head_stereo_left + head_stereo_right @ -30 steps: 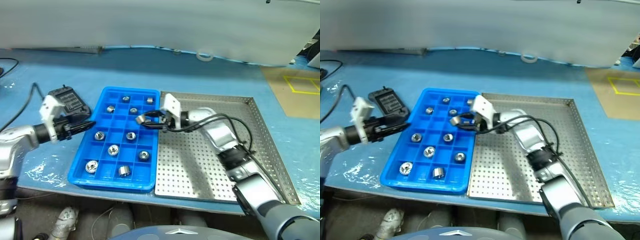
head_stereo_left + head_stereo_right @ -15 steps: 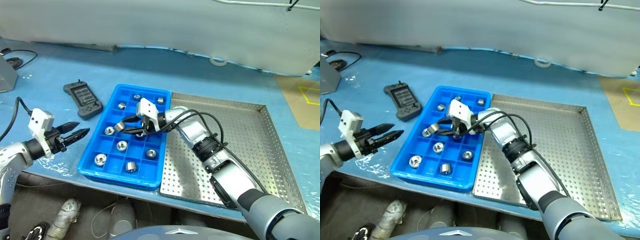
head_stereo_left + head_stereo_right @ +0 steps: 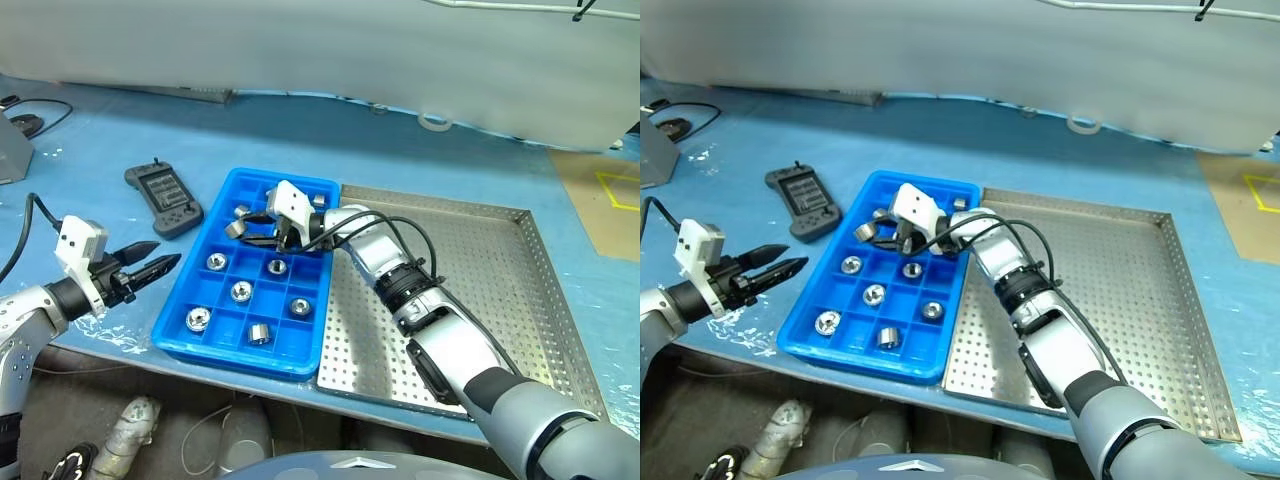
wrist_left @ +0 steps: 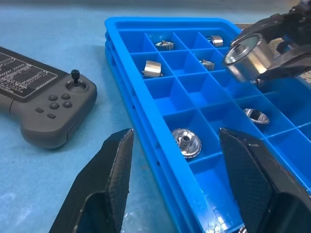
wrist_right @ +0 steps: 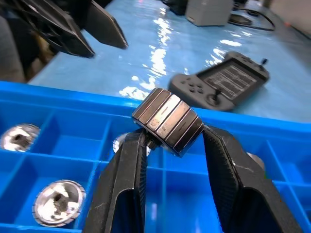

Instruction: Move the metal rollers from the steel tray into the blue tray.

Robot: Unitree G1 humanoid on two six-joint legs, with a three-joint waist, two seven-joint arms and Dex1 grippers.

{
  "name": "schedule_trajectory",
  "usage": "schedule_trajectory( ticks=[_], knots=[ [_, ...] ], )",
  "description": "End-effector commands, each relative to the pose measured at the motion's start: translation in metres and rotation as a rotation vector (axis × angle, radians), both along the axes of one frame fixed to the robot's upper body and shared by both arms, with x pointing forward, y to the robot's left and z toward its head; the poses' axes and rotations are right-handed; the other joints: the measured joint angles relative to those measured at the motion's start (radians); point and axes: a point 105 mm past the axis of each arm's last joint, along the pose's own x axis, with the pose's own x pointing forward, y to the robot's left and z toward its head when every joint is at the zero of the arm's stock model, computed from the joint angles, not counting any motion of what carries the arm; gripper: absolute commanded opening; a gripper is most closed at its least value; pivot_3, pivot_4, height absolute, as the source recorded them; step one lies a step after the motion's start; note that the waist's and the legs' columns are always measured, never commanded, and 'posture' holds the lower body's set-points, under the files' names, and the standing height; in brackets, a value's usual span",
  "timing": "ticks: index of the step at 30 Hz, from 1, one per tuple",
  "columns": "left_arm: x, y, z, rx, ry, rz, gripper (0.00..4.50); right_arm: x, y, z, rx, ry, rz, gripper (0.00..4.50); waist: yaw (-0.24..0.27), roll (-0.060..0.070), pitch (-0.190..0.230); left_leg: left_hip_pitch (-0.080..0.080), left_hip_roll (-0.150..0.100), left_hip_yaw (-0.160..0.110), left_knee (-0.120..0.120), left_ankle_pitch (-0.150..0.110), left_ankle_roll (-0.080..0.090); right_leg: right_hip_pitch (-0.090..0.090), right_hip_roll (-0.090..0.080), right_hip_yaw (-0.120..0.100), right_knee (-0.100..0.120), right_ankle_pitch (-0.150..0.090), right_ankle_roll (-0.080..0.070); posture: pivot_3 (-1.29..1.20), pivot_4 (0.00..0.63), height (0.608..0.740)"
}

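While the right gripper point(image 3: 247, 226) clamps one roller point(image 5: 168, 121) between its fingers above the far half of the blue tray point(image 3: 200, 270), the left gripper point(image 3: 158, 257) hangs with its jaws parted and empty just off the tray's left edge. Other rollers point(image 3: 241, 291) lie singly in the tray's compartments. The steel tray point(image 3: 520, 290) touches its right side, and a black controller point(image 3: 165, 196) lies to its left.
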Motion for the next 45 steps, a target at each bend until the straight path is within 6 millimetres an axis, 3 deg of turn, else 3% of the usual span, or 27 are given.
schedule_trajectory(
  ticks=[1, 7, 14, 21, 27, 33, 37, 41, 45],
  knots=[
    [0.005, -0.003, 0.008, 0.011, -0.03, -0.018, 2.93, 0.017, -0.001, 0.022, 0.07, -0.059, -0.094, 1.34, -0.002, 0.0, 0.0, 0.0, 0.001, 0.0, 0.0, 0.0, 0.0, 0.0, 0.001, 0.0, 0.0, 0.0, 0.0, 0.25, 0.15, 0.74],
    [0.01, -0.007, 0.009, 0.014, -0.029, -0.046, 2.93, 0.038, -0.01, 0.018, 0.064, -0.072, -0.242, 1.34, -0.008, 0.0, 0.0, 0.001, 0.005, 0.002, -0.001, 0.002, -0.003, 0.0, 0.005, 0.0, 0.001, 0.0, 0.0, 0.23, 0.15, 0.74],
    [0.013, -0.008, 0.007, 0.013, -0.024, -0.058, 2.93, 0.024, -0.002, 0.006, 0.059, -0.049, -0.166, 1.34, -0.011, 0.0, 0.0, 0.0, 0.007, 0.006, -0.001, 0.001, -0.005, -0.002, 0.006, 0.0, 0.001, 0.0, 0.0, 0.23, 0.15, 0.74],
    [0.015, -0.01, 0.005, 0.01, -0.02, -0.062, 2.93, 0.026, -0.001, 0.001, 0.041, -0.058, -0.191, 1.34, -0.009, 0.0, 0.0, 0.0, 0.007, 0.006, -0.001, 0.001, -0.005, -0.002, 0.007, 0.0, 0.001, 0.0, 0.0, 0.22, 0.15, 0.74],
    [0.015, -0.01, 0.005, 0.008, -0.02, -0.061, 2.98, 0.028, -0.003, -0.002, 0.046, -0.032, -0.209, 3.27, -0.011, 0.0, 0.0, 0.0, 0.007, 0.007, -0.001, 0.001, -0.006, -0.002, 0.007, 0.0, 0.001, 0.0, 0.0, 0.22, 0.15, 0.74],
    [0.017, -0.014, 0.004, 0.001, -0.021, -0.076, 2.98, 0.03, -0.009, 0.012, 0.09, -0.044, -0.198, 3.27, -0.009, 0.0, 0.0, 0.0, 0.007, 0.007, -0.001, 0.001, -0.006, -0.002, 0.007, 0.0, 0.001, 0.0, 0.0, 0.21, 0.15, 0.74],
    [0.024, -0.02, 0.004, -0.003, -0.027, -0.103, 2.98, 0.034, -0.025, 0.024, 0.119, -0.075, -0.219, 3.27, -0.008, 0.0, 0.0, 0.0, 0.007, 0.007, -0.001, 0.001, -0.006, -0.002, 0.007, 0.0, 0.001, 0.0, 0.0, 0.18, 0.15, 0.74],
    [0.03, -0.032, 0.007, -0.02, -0.04, -0.148, 2.98, 0.037, -0.06, 0.049, 0.215, -0.065, -0.281, 3.27, -0.009, 0.0, 0.0, 0.001, 0.007, 0.007, -0.001, 0.001, -0.006, 0.0, 0.007, 0.001, 0.0, 0.0, 0.0, 0.13, 0.15, 0.74],
    [0.044, -0.048, 0.009, -0.046, -0.052, -0.205, 2.98, 0.015, -0.101, 0.055, 0.229, -0.041, -0.278, 3.27, -0.009, 0.0, 0.0, 0.001, 0.006, 0.006, -0.001, 0.001, -0.006, 0.002, 0.007, 0.001, 0.0, 0.002, 0.003, 0.08, 0.15, 0.74]
  ],
)
